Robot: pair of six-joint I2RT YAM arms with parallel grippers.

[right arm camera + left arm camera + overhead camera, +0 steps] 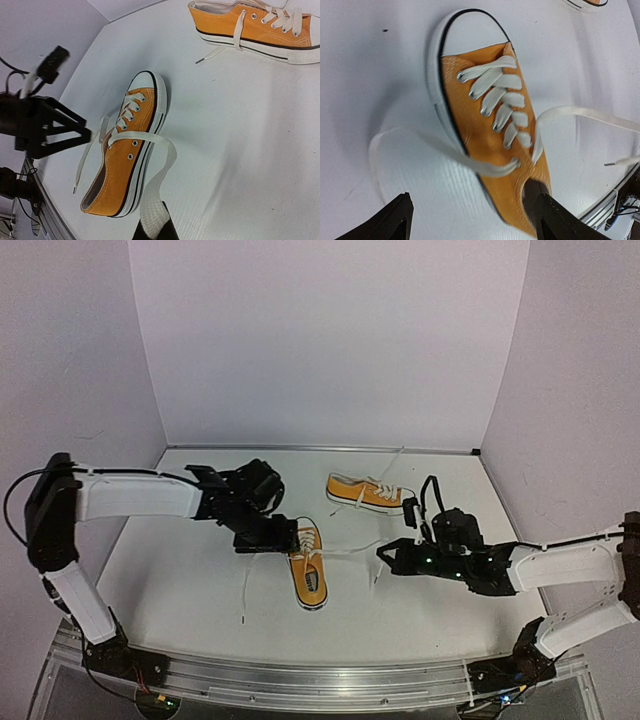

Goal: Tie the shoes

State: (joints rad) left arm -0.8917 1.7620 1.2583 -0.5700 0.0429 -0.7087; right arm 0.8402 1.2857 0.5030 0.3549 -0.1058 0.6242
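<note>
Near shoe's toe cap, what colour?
White, edged by a thin black line. The toe cap shows best in the left wrist view.

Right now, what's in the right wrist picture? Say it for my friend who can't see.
An untied orange sneaker lies on a white table, and one long white lace runs to the right gripper, which pinches it at the bottom edge. A matching sneaker, also untied, sits top right.

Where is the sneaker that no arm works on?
In the top view, the far sneaker lies toward the back wall, right of centre, beyond the right gripper and the near sneaker.
</note>
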